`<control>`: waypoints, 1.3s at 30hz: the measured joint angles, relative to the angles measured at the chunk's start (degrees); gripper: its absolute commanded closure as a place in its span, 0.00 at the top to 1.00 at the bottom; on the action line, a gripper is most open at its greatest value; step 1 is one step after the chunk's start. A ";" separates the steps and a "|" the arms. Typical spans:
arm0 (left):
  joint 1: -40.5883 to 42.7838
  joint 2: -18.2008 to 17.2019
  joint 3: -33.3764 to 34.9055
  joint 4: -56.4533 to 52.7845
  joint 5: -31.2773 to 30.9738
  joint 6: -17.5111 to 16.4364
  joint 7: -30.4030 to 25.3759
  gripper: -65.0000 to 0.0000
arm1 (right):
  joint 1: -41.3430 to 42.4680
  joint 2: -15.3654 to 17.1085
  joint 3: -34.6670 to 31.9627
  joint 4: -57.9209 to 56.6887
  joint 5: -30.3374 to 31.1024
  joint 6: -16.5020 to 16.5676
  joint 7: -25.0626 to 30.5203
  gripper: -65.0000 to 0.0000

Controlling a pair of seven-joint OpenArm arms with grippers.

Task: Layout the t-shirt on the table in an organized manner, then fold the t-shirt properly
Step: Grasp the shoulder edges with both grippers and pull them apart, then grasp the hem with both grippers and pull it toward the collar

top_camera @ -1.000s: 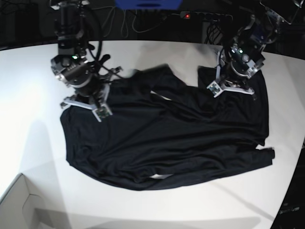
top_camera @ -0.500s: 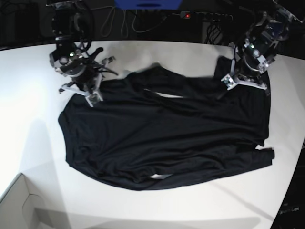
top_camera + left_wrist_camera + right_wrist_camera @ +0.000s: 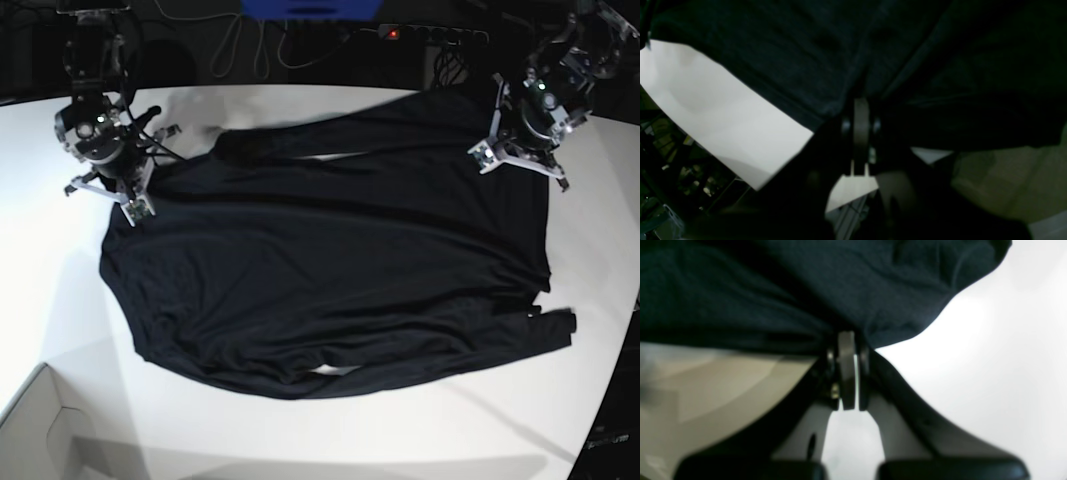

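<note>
The black t-shirt (image 3: 330, 270) looks soft, light and floppy, so both grippers (image 3: 125, 200) (image 3: 525, 160) pinch its top edge tight, far apart on the table (image 3: 300, 110).

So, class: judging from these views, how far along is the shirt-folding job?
Laying out is nearly done: the black t-shirt lies spread on the white table. In hand: the left gripper and right gripper pinch its far edge, stretching it. No fold shows yet.
</note>
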 measured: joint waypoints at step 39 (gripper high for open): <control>-0.87 4.70 -11.32 -12.92 2.29 1.49 -1.36 0.01 | 0.50 -2.91 -0.59 8.09 -0.20 0.02 -0.17 0.00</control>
